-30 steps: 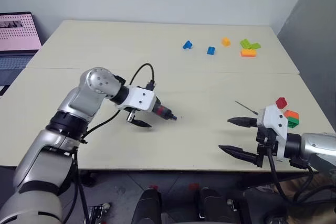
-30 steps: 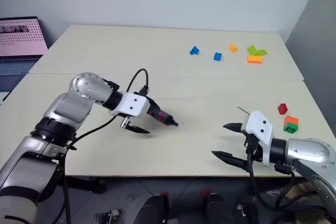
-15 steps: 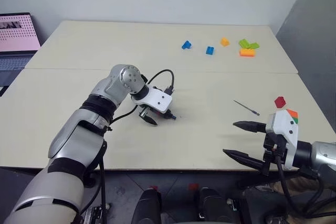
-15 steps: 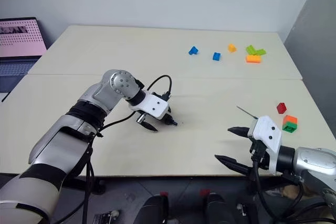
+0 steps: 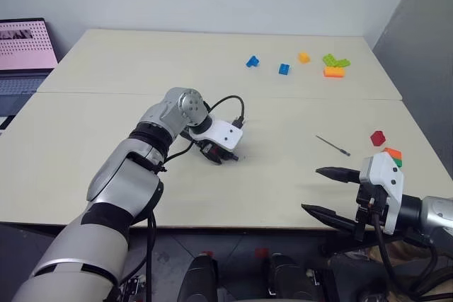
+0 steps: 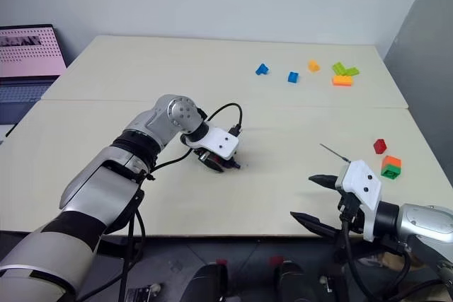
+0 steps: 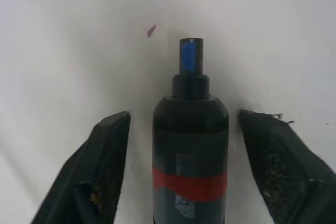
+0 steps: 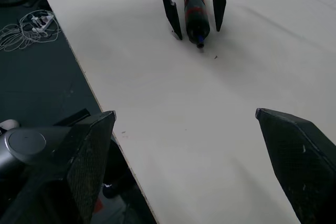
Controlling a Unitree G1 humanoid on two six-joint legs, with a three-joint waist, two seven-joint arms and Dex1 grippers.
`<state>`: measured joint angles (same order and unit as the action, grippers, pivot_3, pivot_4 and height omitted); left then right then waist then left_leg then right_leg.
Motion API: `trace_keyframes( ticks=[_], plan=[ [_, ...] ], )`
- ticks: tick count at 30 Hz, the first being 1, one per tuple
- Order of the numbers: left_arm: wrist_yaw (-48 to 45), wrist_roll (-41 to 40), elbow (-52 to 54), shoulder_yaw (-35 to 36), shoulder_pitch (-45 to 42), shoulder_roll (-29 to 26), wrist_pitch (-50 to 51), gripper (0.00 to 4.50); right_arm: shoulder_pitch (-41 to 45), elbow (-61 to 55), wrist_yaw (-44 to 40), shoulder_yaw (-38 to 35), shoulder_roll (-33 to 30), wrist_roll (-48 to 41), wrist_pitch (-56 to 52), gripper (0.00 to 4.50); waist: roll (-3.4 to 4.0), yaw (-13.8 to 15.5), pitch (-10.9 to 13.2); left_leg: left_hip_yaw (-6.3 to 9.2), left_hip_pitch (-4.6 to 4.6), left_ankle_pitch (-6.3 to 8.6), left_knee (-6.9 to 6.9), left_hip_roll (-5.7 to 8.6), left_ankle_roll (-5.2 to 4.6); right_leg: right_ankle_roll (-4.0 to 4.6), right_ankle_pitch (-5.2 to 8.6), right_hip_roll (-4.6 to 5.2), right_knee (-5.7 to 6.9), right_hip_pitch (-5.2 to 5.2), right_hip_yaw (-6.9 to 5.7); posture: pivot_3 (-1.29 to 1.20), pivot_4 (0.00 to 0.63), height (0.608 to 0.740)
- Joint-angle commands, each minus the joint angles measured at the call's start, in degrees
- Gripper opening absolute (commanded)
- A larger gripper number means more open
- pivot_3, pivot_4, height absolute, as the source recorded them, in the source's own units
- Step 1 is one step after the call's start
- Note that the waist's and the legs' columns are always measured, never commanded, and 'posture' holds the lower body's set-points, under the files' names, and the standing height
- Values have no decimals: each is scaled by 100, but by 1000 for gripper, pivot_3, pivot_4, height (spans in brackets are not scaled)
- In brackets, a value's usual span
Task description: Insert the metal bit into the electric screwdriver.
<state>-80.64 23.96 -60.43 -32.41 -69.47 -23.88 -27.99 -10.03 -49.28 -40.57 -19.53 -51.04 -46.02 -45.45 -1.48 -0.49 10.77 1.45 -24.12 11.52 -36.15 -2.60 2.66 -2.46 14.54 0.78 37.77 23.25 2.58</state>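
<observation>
Electric screwdriver [image 7: 190,145], a slim black cylinder with a red band and a narrow tip, lies on the pale beige table [image 5: 141,68] near its middle, between the two black fingers [image 7: 107,166] of the left gripper [image 5: 216,156], which stand apart on either side of the body with a gap showing at each side. Well off to the right lies the thin grey metal bit [image 5: 333,145], untouched, near a red block [image 5: 378,137]. The right gripper [image 5: 327,190] hovers at the table's near edge with its fingers spread wide and nothing between them.
</observation>
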Motion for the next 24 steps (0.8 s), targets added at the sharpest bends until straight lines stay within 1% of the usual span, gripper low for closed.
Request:
trace_keyframes(
  ticks=[1, 4, 7, 10, 13, 16, 18, 20, 21, 24],
  plan=[
    [85, 161, -31, -82, 36, -9, -67, 2314, 87, -204, 59, -159, -80, -61, 81, 4500, 0, -1, 0, 0, 2, 0, 0, 0, 0, 0, 0, 0, 1, -2, 1, 0, 150, 740],
    [30, 139, 50, -54, 156, -30, -111, 1685, 139, -195, 78, -125, -115, -63, 82, 4500, 1, -3, -2, -1, 7, 0, 0, 0, 0, 1, 0, 0, 6, -4, 2, 0, 150, 740],
    [42, 79, 127, 18, 257, -85, -200, 1635, 156, -181, 67, -144, -145, -75, 81, 4500, 3, -3, -4, -2, 9, 0, 1, 0, 0, 1, 0, 0, 6, -4, 3, 0, 150, 740],
    [29, -552, 344, 611, 377, -156, 37, 1634, 211, -160, 49, -308, -204, -212, 31, 4500, 5, -4, -5, -2, 9, 0, 2, 0, 0, 0, 0, 0, 7, -4, 4, 0, 150, 740],
    [109, -1256, 748, 1286, 464, -68, 832, 1634, 236, -138, 33, -455, -264, -356, 6, 4500, 2, -10, -3, -1, 5, 0, 1, -1, 0, -3, -2, 0, 7, -2, 2, 0, 150, 740],
    [397, -1893, 1542, 1913, 638, 67, 1947, 1634, 326, -54, 14, -589, -357, -524, -20, 4500, 2, 13, -3, 0, 0, 0, 1, 0, 0, -28, -16, 0, 6, -1, 0, 0, 150, 740],
    [762, -2325, 2242, 2306, 838, 246, 2786, 1634, 510, 56, 17, -610, -410, -646, -29, 4500, 2, 19, -3, 2, -3, 0, 1, 0, 0, -29, -16, 1, 4, -1, -2, 0, 150, 740],
    [1332, -2684, 2955, 2655, 1095, 507, 3564, 1634, 793, 183, 33, -527, -468, -750, -38, 4500, 2, 17, -3, 1, -4, -1, 1, 0, 0, -32, -18, 1, 2, -1, -1, 0, 150, 740],
    [1541, -2778, 3199, 2750, 1187, 614, 3805, 1634, 870, 243, 9, -510, -493, -769, -32, 4500, 1, 11, -2, 1, -3, -1, 0, 0, 0, -33, -18, 2, 3, -1, 0, 0, 150, 740],
    [2386, -3088, 4281, 2982, 1956, 1107, 4208, 1634, 1546, 508, 45, -115, -480, -846, -19, 4500, 4, -27, -4, 0, 3, -1, 0, 0, 0, -33, -18, 1, 7, -2, 1, 0, 150, 740]
  ],
)
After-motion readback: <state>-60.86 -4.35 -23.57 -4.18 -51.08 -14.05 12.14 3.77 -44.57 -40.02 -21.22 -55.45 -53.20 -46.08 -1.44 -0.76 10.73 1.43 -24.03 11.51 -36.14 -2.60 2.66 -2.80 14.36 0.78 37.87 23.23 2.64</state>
